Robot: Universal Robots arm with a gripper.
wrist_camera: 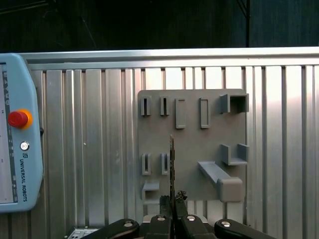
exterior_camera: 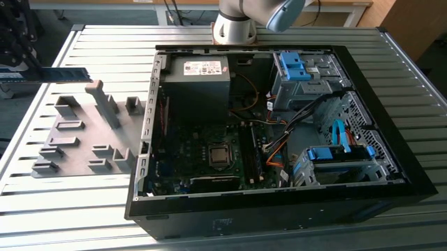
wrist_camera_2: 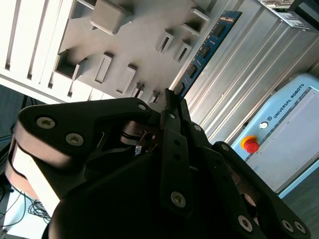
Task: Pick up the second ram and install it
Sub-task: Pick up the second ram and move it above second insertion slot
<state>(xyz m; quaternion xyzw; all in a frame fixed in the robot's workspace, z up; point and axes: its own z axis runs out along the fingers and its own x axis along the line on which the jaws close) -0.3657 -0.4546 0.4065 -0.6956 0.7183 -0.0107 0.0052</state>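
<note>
The second ram (exterior_camera: 64,74) is a thin blue strip with black chips. It hangs level in the air above the far end of the grey holder board (exterior_camera: 84,136), at the exterior view's left. My gripper (exterior_camera: 21,70) is shut on its middle. In the second wrist view the ram (wrist_camera_2: 207,47) juts out from between the black fingers (wrist_camera_2: 172,107). In the first wrist view the ram (wrist_camera: 172,159) shows edge-on above the gripper (wrist_camera: 172,201), with the holder board (wrist_camera: 192,137) behind it. The open PC case (exterior_camera: 279,209) lies to the exterior view's right, its black slot rails (exterior_camera: 252,154) beside the processor.
A teach pendant (wrist_camera: 15,134) with a red stop button lies on the slatted metal table (exterior_camera: 391,52). Upright grey blocks (exterior_camera: 104,104) stand on the holder board. Inside the case are a power supply (exterior_camera: 199,78), drive cages with blue clips (exterior_camera: 300,68) and loose cables (exterior_camera: 279,141).
</note>
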